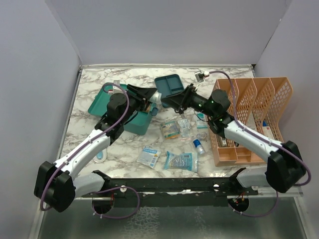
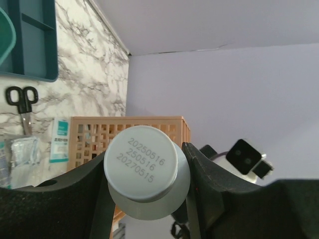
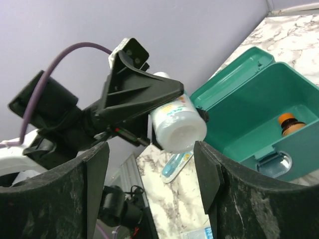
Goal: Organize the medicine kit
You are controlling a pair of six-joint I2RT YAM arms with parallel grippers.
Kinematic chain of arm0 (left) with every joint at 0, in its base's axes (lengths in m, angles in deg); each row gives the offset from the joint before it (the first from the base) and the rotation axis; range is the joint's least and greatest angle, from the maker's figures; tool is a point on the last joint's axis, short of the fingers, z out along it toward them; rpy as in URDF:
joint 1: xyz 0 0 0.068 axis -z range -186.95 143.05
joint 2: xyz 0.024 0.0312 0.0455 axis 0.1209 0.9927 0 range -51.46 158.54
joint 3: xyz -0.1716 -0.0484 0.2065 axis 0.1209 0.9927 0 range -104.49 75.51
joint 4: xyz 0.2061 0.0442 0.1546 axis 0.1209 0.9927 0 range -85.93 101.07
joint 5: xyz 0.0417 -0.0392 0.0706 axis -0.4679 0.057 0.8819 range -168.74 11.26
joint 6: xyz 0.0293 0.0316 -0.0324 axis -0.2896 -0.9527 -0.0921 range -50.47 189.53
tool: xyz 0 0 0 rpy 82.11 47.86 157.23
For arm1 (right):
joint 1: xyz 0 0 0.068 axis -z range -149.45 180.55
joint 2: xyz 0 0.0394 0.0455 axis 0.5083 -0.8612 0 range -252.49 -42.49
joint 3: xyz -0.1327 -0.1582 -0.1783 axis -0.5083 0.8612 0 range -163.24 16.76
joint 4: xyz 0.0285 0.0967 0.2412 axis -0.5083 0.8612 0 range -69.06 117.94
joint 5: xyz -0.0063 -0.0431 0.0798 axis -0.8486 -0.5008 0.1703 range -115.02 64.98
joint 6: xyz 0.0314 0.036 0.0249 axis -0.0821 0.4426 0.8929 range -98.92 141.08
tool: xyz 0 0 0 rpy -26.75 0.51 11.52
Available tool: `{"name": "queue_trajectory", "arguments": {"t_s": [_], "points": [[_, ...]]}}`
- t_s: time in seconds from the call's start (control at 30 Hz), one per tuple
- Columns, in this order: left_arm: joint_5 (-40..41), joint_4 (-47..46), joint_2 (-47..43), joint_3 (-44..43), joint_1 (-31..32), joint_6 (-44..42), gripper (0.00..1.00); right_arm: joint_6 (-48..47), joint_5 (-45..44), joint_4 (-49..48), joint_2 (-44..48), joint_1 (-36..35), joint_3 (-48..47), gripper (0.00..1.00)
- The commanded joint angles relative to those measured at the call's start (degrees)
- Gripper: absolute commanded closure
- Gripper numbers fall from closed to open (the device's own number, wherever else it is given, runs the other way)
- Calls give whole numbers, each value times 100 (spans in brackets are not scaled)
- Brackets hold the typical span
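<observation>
**Handover pose.** Left gripper [image 1: 148, 101] clamped on the sides of a white bottle [image 2: 144, 162], held in the air beside the open kit [image 3: 249, 107], which sits at the left of the table [image 1: 124, 147]. Right gripper [image 3: 152, 169] spread wide, facing the bottle's base. We judge the round bottle may slip, or be knocked loose by the right gripper, and drop outside the kit. From above, the arms hide much of the kit; the bottle's label is partly covered.

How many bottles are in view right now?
3: a white bottle in the left gripper, an orange-capped bottle inside the teal box, and a small blue-capped bottle on the table. More may be hidden.
</observation>
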Motion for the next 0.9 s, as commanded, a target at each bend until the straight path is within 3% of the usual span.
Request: {"name": "queue_trajectory", "arguments": {"t_s": [0.0,0.27,0.5,0.87], "points": [[176,590,-470,131,-86,-816,65,-1,-158,1103,804,-32,84,31],[234,1642,-902,79,-229,-2288,65,-30,-647,2596,1671,-32,241,32],[-146,2082,-872,-85,-563,-3047,65,-338,-802,3259,1566,-32,106,33],[-190,1761,-165,-163,-757,-3031,65,-1155,-973,2519,1226,-28,428,34]]}}
